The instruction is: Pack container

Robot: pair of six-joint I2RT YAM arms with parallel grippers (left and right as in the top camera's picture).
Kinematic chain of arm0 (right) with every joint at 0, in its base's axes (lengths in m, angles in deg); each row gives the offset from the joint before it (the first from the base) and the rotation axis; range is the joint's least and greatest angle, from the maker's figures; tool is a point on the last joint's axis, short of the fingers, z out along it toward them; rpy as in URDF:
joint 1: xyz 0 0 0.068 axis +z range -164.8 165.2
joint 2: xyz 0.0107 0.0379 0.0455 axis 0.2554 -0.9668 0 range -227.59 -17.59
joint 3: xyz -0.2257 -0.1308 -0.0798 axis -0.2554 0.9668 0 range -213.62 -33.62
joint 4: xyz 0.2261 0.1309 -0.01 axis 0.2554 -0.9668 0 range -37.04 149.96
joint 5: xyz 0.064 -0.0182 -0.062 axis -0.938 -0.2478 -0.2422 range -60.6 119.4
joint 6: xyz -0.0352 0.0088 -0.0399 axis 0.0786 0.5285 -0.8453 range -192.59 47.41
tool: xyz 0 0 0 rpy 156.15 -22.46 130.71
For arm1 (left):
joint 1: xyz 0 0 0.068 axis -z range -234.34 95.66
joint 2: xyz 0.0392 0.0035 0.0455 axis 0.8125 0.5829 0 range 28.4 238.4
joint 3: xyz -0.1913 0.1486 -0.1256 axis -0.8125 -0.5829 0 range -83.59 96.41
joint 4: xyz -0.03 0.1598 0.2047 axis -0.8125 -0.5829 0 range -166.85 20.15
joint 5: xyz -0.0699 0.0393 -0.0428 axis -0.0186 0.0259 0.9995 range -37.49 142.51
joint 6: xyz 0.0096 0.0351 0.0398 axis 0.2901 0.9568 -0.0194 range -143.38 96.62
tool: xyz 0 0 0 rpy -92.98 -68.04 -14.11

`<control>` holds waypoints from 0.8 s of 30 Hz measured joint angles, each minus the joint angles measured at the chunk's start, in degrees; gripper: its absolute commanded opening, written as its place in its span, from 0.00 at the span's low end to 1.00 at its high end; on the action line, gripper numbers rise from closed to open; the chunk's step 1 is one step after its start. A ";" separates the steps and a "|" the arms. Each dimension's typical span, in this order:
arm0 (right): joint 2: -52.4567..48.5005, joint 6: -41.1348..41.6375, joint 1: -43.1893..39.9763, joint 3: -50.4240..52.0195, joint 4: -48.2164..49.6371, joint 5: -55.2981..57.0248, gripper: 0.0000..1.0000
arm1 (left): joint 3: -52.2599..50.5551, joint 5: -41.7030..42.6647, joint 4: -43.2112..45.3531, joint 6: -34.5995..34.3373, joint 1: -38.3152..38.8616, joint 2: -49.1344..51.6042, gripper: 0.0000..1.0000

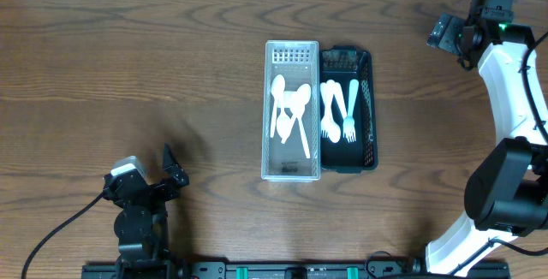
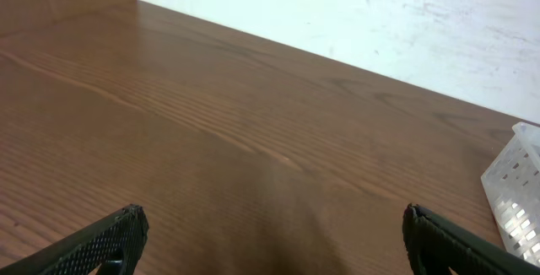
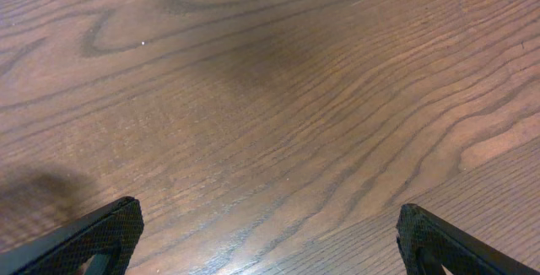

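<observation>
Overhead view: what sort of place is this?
Probably a robotics lab workbench: a wooden table, a left arm and a right arm mounted at it, and plastic spoons in a clear bin beside forks in a black basket.

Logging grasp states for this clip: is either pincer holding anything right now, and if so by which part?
Nothing is held: the left pincer and right pincer both stand open and empty over bare table.

Left wrist view's right edge cuts off the clear bin [image 2: 515,189] — only a corner shows.
</observation>
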 measured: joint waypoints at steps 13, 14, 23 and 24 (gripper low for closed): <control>23.15 1.16 0.37 0.02 -10.93 0.68 0.99 | 0.00 0.00 0.04 0.00 0.00 0.00 0.98; 26.08 1.44 0.61 0.02 -10.75 0.68 0.99 | 0.00 0.00 0.04 0.00 0.00 0.00 0.98; 54.51 2.62 6.54 17.05 -4.13 6.73 0.99 | -0.02 0.00 0.13 0.00 0.00 0.00 0.98; 57.92 2.64 6.93 20.92 -2.64 7.30 0.99 | -0.02 0.00 0.11 0.00 0.00 0.00 0.98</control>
